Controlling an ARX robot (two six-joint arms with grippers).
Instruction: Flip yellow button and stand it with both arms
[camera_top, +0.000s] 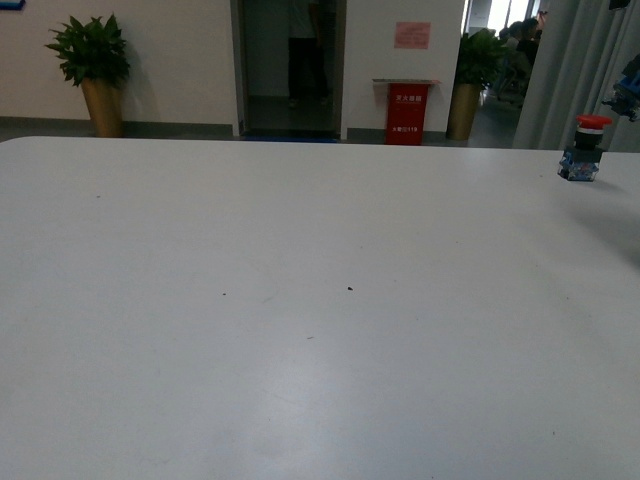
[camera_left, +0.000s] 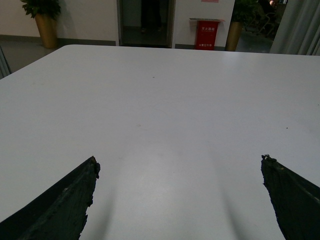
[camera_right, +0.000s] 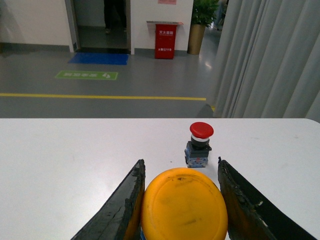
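In the right wrist view my right gripper (camera_right: 181, 167) is shut on the yellow button (camera_right: 183, 205). Its flat round yellow-orange cap faces the camera and fills the gap between the two black fingers (camera_right: 125, 202). A sliver of its blue body shows under the cap. The button and the right gripper are out of the front view, apart from a blue-and-black bit at the far right edge (camera_top: 627, 92) that I cannot identify. In the left wrist view my left gripper (camera_left: 180, 162) is open and empty, fingertips (camera_left: 82, 185) wide apart just above the bare white table (camera_left: 165, 115).
A like switch with a red mushroom cap (camera_top: 584, 147) stands upright on the white table (camera_top: 300, 300) at the far right; it also shows in the right wrist view (camera_right: 199, 144) just beyond the held button. Grey curtains (camera_right: 270, 55) hang past the table's right edge.
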